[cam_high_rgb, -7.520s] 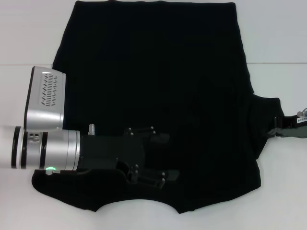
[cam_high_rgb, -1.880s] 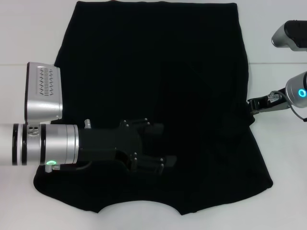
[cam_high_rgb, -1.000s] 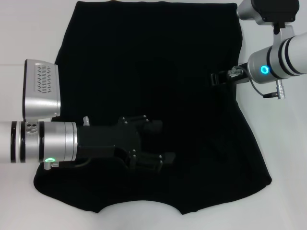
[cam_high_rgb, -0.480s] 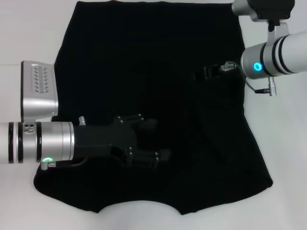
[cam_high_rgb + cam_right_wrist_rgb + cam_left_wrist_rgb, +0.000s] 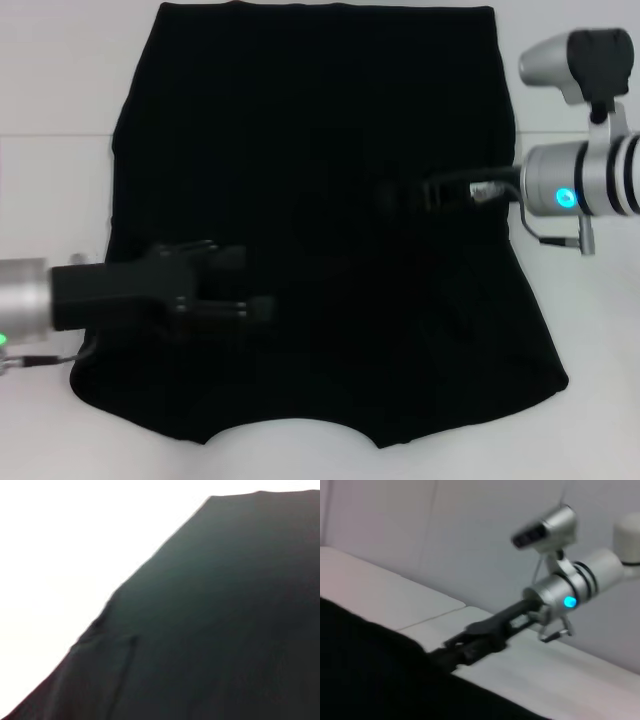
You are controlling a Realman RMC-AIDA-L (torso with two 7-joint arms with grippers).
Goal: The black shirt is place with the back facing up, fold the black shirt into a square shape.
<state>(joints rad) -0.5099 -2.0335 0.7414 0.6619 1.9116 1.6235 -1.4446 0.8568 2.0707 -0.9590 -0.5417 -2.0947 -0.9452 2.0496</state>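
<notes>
Right hand (image 5: pixel 395 195) releasing shirt (image 5: pixel 300 120) edge over its middle, left hand (image 5: pixel 235 290) higher, grip untellable; sleeve folds in, squaring left.

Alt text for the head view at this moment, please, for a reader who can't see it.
A black shirt lies spread flat on a white table, with no lettering showing. The left gripper reaches over its near left part, and the right gripper extends over its middle from the right.
</notes>
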